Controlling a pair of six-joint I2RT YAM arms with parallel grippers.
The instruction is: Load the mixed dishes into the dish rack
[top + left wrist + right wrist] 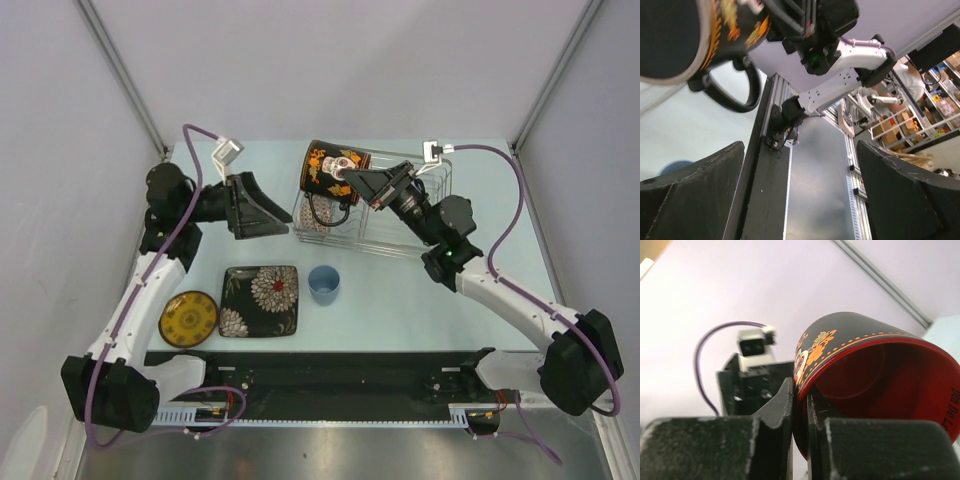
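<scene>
My right gripper (352, 184) is shut on the rim of the black mug with red inside (330, 170) and holds it tilted in the air over the left end of the silver wire dish rack (395, 238). In the right wrist view one finger is inside the mug (865, 375) and one outside, with the gripper (800, 400) pinching the wall. My left gripper (265, 208) is open and empty just left of the rack, and in its view (800, 145) the mug (685, 35) hangs above. The yellow plate (188, 318), black square floral plate (260, 300) and light-blue cup (323, 283) lie on the table. The bowls are not plainly visible.
The black front rail (320, 365) runs along the table's near edge. Grey walls close the back and sides. My right arm (840, 45) shows across the left wrist view. My left gripper's body (755, 385) shows behind the mug in the right wrist view.
</scene>
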